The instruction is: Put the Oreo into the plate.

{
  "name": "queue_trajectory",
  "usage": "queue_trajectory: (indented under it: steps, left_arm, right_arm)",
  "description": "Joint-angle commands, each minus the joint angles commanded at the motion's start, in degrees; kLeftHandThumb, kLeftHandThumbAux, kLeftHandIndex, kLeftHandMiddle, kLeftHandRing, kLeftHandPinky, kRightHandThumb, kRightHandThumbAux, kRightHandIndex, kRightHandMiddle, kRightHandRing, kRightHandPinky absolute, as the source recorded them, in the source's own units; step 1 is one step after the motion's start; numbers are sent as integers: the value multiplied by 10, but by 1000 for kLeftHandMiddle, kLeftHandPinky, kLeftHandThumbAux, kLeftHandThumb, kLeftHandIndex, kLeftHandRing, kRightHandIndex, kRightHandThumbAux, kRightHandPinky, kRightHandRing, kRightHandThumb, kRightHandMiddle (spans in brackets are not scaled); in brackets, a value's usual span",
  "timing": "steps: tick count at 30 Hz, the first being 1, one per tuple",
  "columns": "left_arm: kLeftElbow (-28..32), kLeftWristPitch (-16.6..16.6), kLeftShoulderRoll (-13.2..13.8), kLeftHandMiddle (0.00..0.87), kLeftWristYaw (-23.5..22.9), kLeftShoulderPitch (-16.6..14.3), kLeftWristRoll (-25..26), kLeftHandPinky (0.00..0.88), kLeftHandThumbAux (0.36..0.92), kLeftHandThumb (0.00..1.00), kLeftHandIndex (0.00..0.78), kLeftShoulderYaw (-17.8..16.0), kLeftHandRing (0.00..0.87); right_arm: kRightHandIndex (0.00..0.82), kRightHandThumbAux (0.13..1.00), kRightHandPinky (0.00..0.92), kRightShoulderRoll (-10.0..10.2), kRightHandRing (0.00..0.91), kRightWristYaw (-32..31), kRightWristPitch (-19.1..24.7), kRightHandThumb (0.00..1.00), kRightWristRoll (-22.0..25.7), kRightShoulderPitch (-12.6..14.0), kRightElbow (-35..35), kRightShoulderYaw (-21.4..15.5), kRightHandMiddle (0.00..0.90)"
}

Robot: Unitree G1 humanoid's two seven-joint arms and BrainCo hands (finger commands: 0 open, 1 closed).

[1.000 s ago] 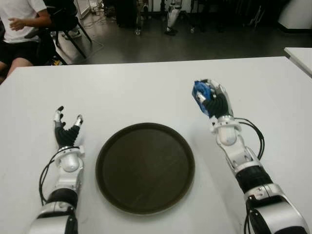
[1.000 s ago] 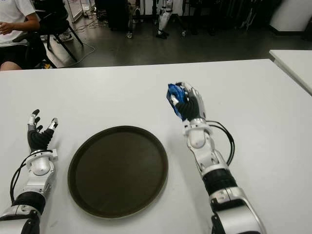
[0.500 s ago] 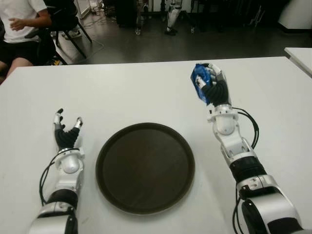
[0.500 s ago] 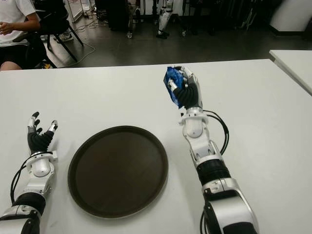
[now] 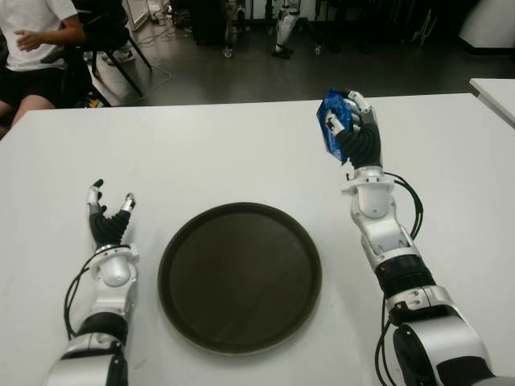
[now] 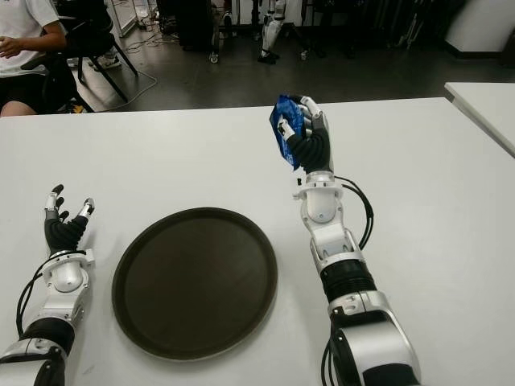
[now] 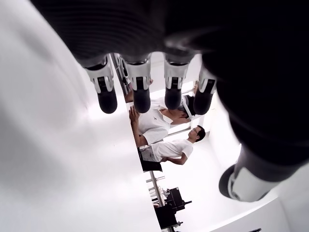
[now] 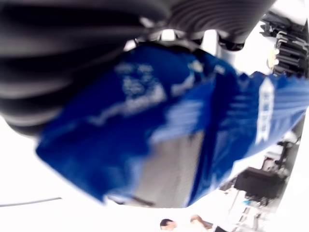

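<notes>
My right hand (image 5: pixel 352 129) is raised above the white table (image 5: pixel 225 153), beyond the plate's far right side, and is shut on a blue Oreo packet (image 5: pixel 330 125). The packet (image 8: pixel 193 125) fills the right wrist view, pressed under the dark fingers. The round dark brown plate (image 5: pixel 240 276) lies near the table's front middle with nothing on it. My left hand (image 5: pixel 109 217) shows to the left of the plate, fingers (image 7: pixel 140 92) spread and holding nothing.
A person in a white shirt (image 5: pixel 36 32) sits on a chair past the table's far left corner. Another white table's corner (image 5: pixel 495 92) shows at the right. Chairs and equipment stand on the dark floor behind.
My right hand has lifted with the Oreo packet, moving farther from me and a little higher. The left hand and the plate have stayed put.
</notes>
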State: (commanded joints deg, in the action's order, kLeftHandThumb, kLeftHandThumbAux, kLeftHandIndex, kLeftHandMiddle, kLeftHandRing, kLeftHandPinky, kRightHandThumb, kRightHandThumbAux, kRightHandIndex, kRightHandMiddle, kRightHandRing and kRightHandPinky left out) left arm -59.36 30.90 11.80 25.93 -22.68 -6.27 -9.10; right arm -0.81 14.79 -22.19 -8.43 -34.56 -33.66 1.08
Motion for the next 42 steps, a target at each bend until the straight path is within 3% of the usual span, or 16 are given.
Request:
queue_trajectory:
  steps: [13, 17, 21, 25, 31, 38, 42]
  left_arm:
    - [-4, -9, -1, 73, 0, -1, 3, 47, 662, 0, 60, 0, 52]
    - [-5, -12, -2, 70, -4, -2, 8, 41, 670, 3, 59, -2, 48]
    - [-6, -13, -3, 60, -6, -3, 11, 38, 684, 12, 54, -3, 39]
    - [-5, -10, -4, 56, -13, -3, 14, 33, 687, 22, 55, -5, 35]
    - [-2, -5, -3, 63, -21, 0, 19, 34, 688, 23, 59, -7, 41]
    - [0, -2, -8, 63, -16, 2, 19, 46, 681, 13, 59, -8, 45]
    - [4, -7, -9, 60, -13, 3, 18, 44, 683, 22, 52, -9, 41]
  right_arm:
    - [441, 716, 796, 15, 802, -83, 5, 708, 70, -1, 14, -13, 805]
    - [441, 716, 813, 30, 811, -132, 9, 708, 109, -7, 1, -18, 813]
    - [440, 715, 826, 48, 821, -141, 9, 708, 113, -14, -17, -15, 823]
    - [440, 715, 835, 64, 829, -144, 4, 708, 108, -18, -29, -8, 829]
    - [441, 714, 842, 79, 833, -131, 5, 709, 69, -1, 5, 23, 830]
    - [441, 714, 840, 77, 833, -126, -7, 708, 34, 7, 8, 40, 826]
    - [441, 714, 850, 74, 844, -117, -30, 708, 12, -4, -24, 48, 835]
